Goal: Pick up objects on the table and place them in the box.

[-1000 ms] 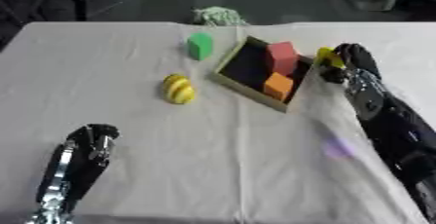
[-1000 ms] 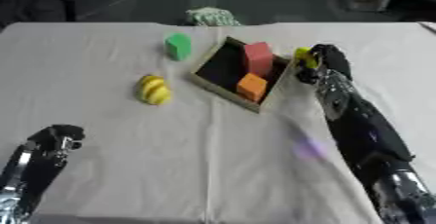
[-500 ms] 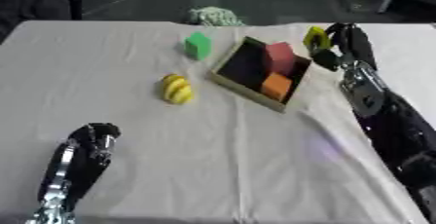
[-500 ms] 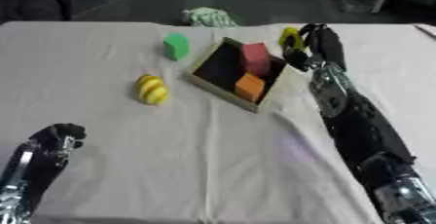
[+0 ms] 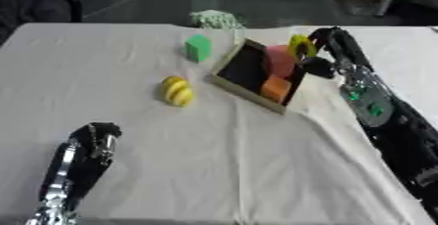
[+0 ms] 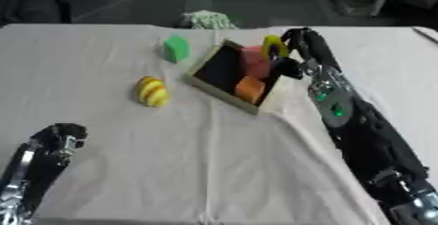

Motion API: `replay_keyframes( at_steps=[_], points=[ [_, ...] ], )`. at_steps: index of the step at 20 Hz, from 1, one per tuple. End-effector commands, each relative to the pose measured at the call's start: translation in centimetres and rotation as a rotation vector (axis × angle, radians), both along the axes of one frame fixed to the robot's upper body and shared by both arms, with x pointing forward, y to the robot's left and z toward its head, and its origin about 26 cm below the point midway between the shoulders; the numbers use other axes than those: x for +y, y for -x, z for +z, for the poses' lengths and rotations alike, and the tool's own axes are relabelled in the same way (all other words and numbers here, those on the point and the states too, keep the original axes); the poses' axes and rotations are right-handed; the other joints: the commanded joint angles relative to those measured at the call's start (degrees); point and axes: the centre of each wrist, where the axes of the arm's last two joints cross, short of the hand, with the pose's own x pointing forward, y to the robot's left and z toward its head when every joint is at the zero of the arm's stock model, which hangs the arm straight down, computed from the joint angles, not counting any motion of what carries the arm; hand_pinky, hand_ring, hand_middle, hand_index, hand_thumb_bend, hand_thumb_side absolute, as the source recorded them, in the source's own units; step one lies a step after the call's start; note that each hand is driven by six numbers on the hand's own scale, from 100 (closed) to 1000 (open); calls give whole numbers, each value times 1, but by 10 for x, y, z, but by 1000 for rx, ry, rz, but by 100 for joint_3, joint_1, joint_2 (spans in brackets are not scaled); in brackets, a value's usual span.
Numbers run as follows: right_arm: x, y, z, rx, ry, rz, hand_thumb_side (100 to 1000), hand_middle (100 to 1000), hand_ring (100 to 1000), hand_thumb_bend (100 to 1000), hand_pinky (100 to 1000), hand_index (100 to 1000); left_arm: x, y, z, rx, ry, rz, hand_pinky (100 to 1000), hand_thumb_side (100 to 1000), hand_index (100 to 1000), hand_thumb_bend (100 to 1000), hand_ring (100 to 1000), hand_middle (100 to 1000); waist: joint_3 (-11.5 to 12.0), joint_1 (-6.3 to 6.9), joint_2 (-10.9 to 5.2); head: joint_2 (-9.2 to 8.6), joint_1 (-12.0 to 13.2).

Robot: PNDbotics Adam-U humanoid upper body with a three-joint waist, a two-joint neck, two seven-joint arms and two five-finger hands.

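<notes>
Fingers of the left hand [image 5: 92, 141] are curled in near the bottom left corner, and nothing is held in them. That hand is hovering above the white cloth of the table [image 5: 222, 170]. A little farther up, a yellow striped object [image 5: 177, 91] is lying on the cloth, by itself, left of the box. Past it, the box [image 5: 235, 82] is seen, dark inside and tilted a bit. An orange block [image 5: 275, 88] and a red block [image 5: 279, 60] are already set inside it. At the box's far right edge, a yellow ring [image 6: 273, 47] is pinched by the right hand [image 5: 329, 48], just over the rim. A green block [image 5: 198, 48] is sitting on the cloth, left of the box. At the far edge of the table, a pale green and white bundle [image 5: 215, 19] is lying.
</notes>
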Motion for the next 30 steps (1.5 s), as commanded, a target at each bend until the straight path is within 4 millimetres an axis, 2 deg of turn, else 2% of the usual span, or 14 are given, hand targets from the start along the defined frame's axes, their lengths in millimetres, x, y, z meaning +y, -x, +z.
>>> replay_keyframes(
  at_steps=[1, 9, 12, 16, 19, 21, 23, 30],
  points=[
    [-5, 1, 14, -29, 58, 25, 232, 385, 652, 100, 685, 473, 3, -1, 7, -26, -6, 4, 718, 594, 573, 100, 705, 623, -14, 9, -88, 27, 27],
    [0, 3, -4, 33, 130, 79, 210, 398, 663, 100, 695, 488, 3, -1, 6, -25, -6, 3, 719, 594, 573, 100, 706, 622, -34, 26, -89, 27, 15],
    [4, 3, -8, 43, 156, 102, 203, 429, 680, 100, 707, 520, 3, 0, 7, -25, -6, 4, 719, 594, 573, 100, 706, 622, -35, 38, -86, 27, 8],
    [9, 3, -11, 53, 216, 136, 198, 558, 730, 100, 737, 663, 3, 0, 6, -24, -5, 2, 719, 595, 573, 100, 707, 622, -35, 36, -91, 27, -6],
    [10, 3, -12, 70, 246, 149, 201, 704, 777, 100, 771, 813, 3, 0, 6, -23, -5, 2, 720, 595, 574, 100, 707, 622, -33, 33, -98, 27, -6],
    [9, 3, -12, 114, 257, 169, 368, 776, 810, 100, 797, 884, 3, 0, 6, -23, -5, 4, 720, 595, 574, 100, 707, 622, -34, 30, -104, 27, -7],
    [8, 3, -10, 154, 259, 184, 459, 810, 826, 100, 810, 919, 4, 0, 6, -22, -5, 5, 720, 595, 574, 100, 708, 622, -40, 26, -110, 27, -6],
    [1, 3, 7, 183, 224, 164, 409, 862, 843, 100, 821, 932, 4, 1, 4, -16, -5, 11, 720, 596, 574, 100, 708, 621, -73, 15, -141, 27, 13]
  ],
)
